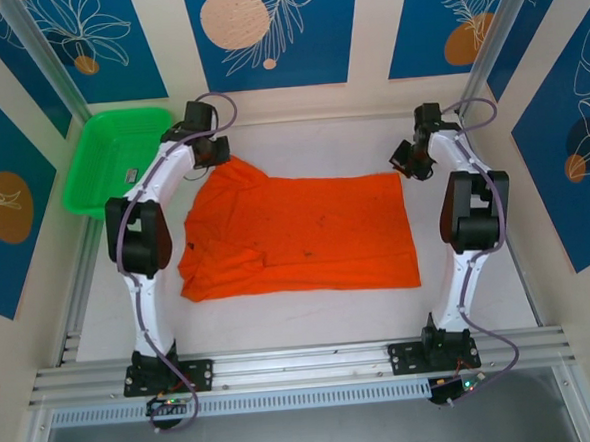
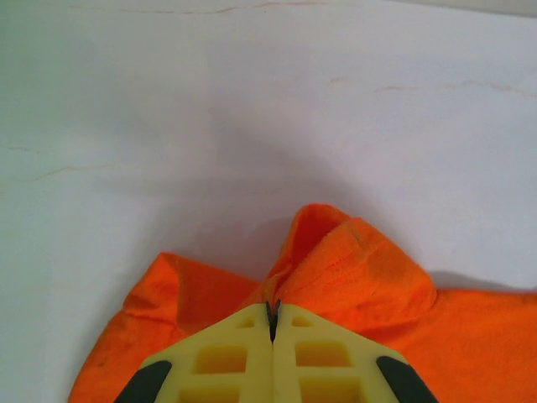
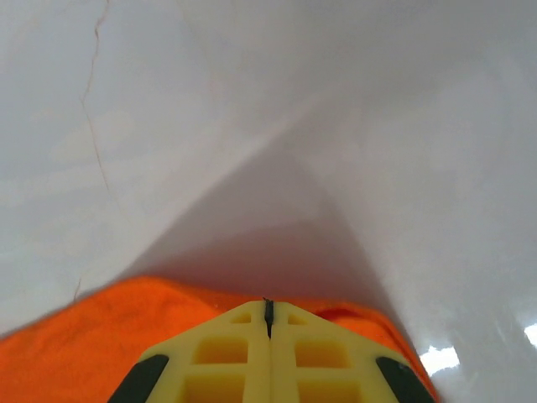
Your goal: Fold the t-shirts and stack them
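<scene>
T-shirt [image 1: 301, 236], orange, spread on table [image 1: 311, 315], long axis left to right. Far-left corner bunched in left claw [image 2: 272, 312], clamped tight. Far-right corner at right claw [image 3: 268, 306], likewise clamped on cloth. Body lying nearward of both claws.

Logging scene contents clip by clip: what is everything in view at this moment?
t-shirt: 1, orange, lying mid-table
tray: 1, green, far left corner
small item: 1, greyish, inside the tray; too small to identify
table: 1, white, under everything
wall panels: several, blue with cream patterns, around the table
arms: 2, white and black, one each side of the t-shirt
left gripper: 1, yellow fingers, shut on the t-shirt's far left corner
right gripper: 1, yellow fingers, shut on the t-shirt's far right corner
</scene>
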### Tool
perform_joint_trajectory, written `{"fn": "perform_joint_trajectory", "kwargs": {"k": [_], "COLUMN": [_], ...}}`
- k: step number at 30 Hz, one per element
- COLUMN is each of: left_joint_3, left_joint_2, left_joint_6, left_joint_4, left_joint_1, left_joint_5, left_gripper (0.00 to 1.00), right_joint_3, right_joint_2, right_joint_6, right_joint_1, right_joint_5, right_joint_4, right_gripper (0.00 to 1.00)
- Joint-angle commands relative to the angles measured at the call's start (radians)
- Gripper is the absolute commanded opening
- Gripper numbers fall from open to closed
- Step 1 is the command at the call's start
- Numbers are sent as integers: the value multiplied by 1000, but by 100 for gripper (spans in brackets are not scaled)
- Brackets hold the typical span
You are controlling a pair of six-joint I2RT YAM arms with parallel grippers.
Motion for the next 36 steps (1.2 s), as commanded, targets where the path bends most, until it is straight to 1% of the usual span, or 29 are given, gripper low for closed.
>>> {"fn": "perform_joint_trajectory", "kwargs": {"k": [1, 5, 10, 15, 19, 20, 23, 24, 29, 36], "left_joint_3": [-76, -217, -423, -597, -648, -656, -702, -721, -737, -713], "left_joint_2": [-124, -248, -389, -510, -542, -545, -571, -581, -579, -555], "left_joint_6": [94, 139, 139, 109, 101, 90, 53, 47, 49, 50], "left_joint_4": [8, -22, -36, -43, -63, -65, -55, -52, -72, -75], "left_joint_1": [-6, -6, -4, -3, -4, -4, -5, -4, -4, -4], "left_joint_5": [45, 105, 55, -6, 20, 27, 31, 30, 18, 30], "left_gripper": [1, 1, 1, 3, 4, 4, 4, 5, 6, 7], "right_joint_3": [-105, -268, -431, -509, -514, -508, -482, -470, -412, -328], "right_joint_2": [-133, -267, -384, -421, -400, -388, -332, -307, -180, -78], "right_joint_6": [-16, -36, -51, -59, -32, -15, 31, 49, 108, 114], "right_joint_1": [-8, -25, -70, -116, -113, -107, -79, -69, -55, -35], "right_joint_5": [-76, -106, -124, -136, -167, -178, -196, -196, -244, -220], "right_joint_4": [63, 108, 121, 135, 139, 135, 111, 101, 81, 71], "right_gripper": [0, 0, 0, 0, 0, 4, 29, 32, 33, 32]}}
